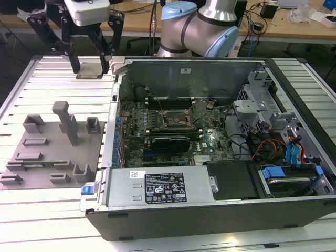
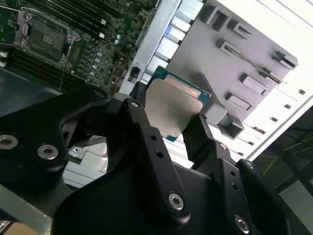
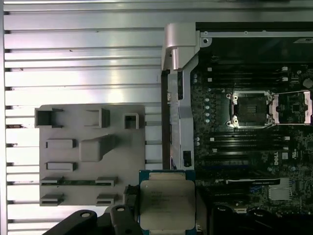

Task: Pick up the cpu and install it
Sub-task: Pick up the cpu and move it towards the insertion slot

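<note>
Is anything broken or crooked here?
Nothing stands out. The gripper holds the cpu squarely by its edges, and the socket in the computer case sits open and empty. Nothing looks spilled or broken.

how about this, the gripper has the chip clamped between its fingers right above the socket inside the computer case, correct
Not quite. The gripper does have the chip clamped, but it hangs over the slatted table, outside the computer case on the exterior view's left, not above the socket.
</note>
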Robot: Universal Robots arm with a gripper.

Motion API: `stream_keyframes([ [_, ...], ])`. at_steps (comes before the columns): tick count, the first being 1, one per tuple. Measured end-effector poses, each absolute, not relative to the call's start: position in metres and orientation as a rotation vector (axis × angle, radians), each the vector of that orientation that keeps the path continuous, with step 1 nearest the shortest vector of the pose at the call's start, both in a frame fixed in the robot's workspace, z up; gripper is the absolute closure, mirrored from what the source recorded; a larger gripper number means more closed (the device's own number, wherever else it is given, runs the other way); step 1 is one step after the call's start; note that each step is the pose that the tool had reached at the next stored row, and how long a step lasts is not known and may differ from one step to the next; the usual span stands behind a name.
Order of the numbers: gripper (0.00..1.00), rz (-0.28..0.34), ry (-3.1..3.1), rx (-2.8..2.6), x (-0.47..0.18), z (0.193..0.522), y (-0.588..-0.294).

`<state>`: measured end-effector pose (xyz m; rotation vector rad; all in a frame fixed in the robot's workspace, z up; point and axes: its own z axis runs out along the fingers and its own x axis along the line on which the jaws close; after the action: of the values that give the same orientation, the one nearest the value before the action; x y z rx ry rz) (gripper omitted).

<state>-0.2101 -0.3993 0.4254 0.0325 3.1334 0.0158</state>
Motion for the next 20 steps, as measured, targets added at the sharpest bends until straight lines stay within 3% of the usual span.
stream_keyframes([
  [20,0.45,0.016,3.133,0.032,-0.164,0.425,-0.399],
])
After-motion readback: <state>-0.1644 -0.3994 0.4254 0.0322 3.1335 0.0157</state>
